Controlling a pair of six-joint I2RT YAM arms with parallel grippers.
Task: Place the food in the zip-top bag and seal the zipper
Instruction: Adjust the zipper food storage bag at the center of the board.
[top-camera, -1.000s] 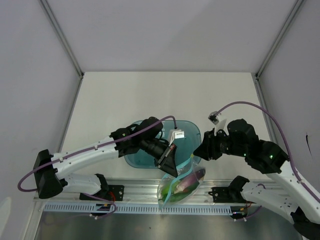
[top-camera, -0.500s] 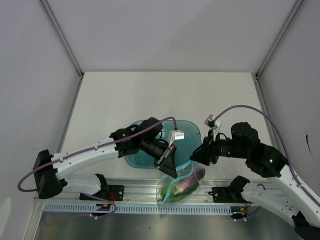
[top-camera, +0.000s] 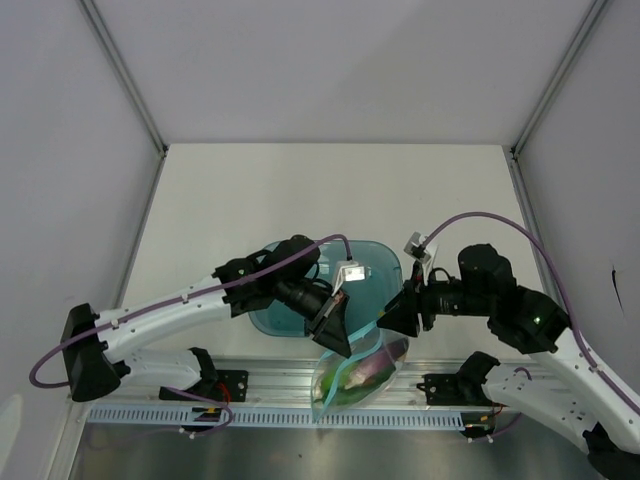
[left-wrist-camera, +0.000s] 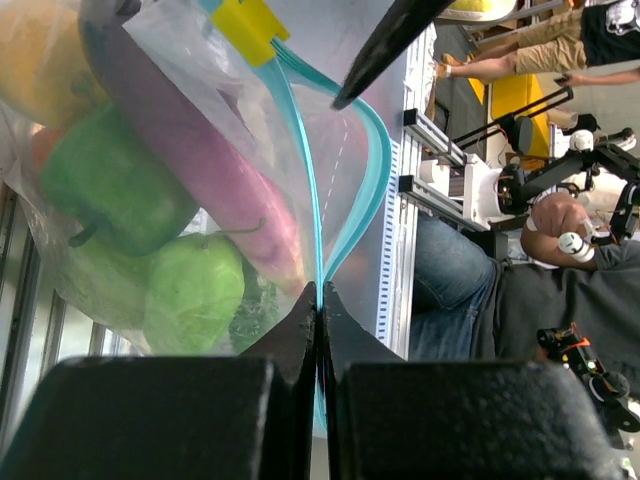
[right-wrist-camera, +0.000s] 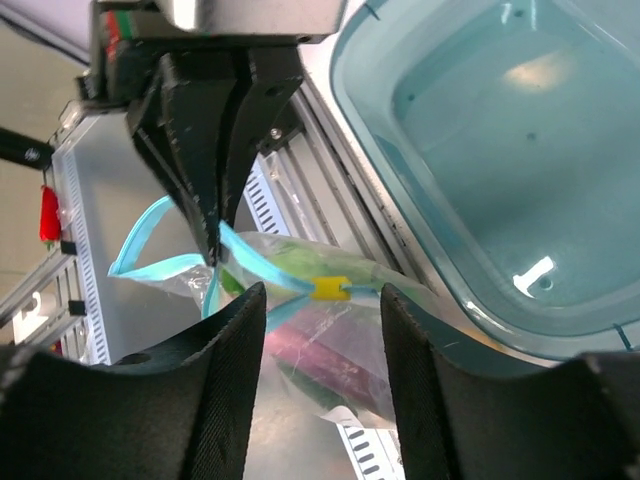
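Left arm's stretched across to the middle, left claw (left-wrist-camera: 318, 300) pinched shut on the zipper (left-wrist-camera: 305, 170) of the bag (top-camera: 350, 378). Right arm's elbow-bent, right claw (right-wrist-camera: 322, 300) pointing at it, open, empty.

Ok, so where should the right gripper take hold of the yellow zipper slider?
Probably the yellow slider, by its two faces, one finger either side of the teal zipper, coming in from the right, away from the left gripper pinching the strip. It's a small block straddling that strip.

Grey panel walls (top-camera: 300, 60) enclose a beige table (top-camera: 300, 190) edged by aluminium rail (top-camera: 270, 376).
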